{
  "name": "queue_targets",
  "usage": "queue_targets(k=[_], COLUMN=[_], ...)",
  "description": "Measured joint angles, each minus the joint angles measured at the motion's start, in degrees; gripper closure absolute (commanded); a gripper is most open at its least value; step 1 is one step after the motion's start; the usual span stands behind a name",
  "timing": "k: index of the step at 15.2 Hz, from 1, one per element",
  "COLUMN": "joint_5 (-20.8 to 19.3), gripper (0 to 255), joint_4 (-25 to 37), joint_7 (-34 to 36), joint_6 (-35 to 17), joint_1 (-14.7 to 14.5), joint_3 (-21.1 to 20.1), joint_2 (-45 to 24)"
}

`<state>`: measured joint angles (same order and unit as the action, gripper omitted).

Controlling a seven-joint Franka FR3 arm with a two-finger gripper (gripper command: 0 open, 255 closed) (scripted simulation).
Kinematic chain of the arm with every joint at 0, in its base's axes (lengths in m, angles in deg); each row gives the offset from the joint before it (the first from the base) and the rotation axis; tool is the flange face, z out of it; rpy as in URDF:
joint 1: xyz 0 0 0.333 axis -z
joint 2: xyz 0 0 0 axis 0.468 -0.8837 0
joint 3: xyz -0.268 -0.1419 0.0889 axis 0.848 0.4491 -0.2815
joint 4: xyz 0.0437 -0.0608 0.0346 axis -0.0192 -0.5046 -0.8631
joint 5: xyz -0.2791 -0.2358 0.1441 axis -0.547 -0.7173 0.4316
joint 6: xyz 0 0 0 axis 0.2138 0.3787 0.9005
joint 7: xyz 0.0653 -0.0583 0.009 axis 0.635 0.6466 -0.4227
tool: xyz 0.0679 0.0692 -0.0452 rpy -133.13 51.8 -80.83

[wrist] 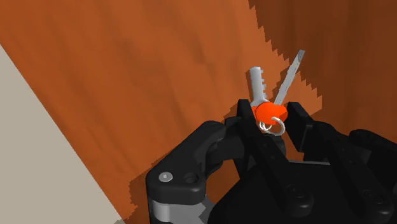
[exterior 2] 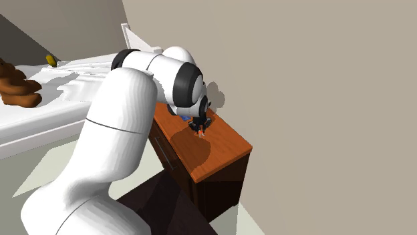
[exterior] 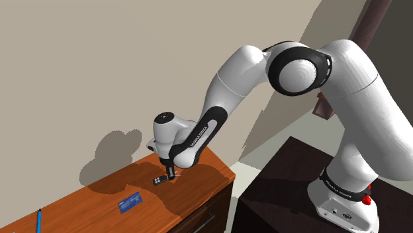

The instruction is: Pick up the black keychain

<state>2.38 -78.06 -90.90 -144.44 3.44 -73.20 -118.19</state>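
The keychain is a black fob [exterior: 159,180] joined by a ring to an orange key head [wrist: 270,113] with two silver keys [wrist: 256,83]. It lies near the right end of a brown wooden dresser top [exterior: 205,175]. My gripper [exterior: 171,174] is down at the surface, and its fingers [wrist: 245,113] clasp the orange head and ring from both sides. The fob [wrist: 191,168] sticks out beside the fingers, and the keys point away from them. In the second exterior view the gripper [exterior 2: 200,127] sits over the dresser [exterior 2: 224,157], and the orange head [exterior 2: 200,134] peeks out below it.
A blue card [exterior: 129,202] and a blue pen [exterior: 38,220] lie further toward the shoulder view's left on the dresser. A beige wall [exterior: 99,66] runs just behind it. A white bed [exterior 2: 40,100] stands beyond in the second exterior view. My dark stand [exterior: 291,192] is beside the dresser's end.
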Motion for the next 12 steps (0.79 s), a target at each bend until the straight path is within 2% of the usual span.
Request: queue_targets(k=[6, 12], joint_5=[0.0, 0.5], gripper=[255, 255], joint_4=[0.0, -1.0], joint_7=[0.0, -0.4], joint_6=[-0.1, 2.1], joint_1=[0.1, 0.7], joint_3=[0.1, -0.5], joint_2=[0.0, 3.1])
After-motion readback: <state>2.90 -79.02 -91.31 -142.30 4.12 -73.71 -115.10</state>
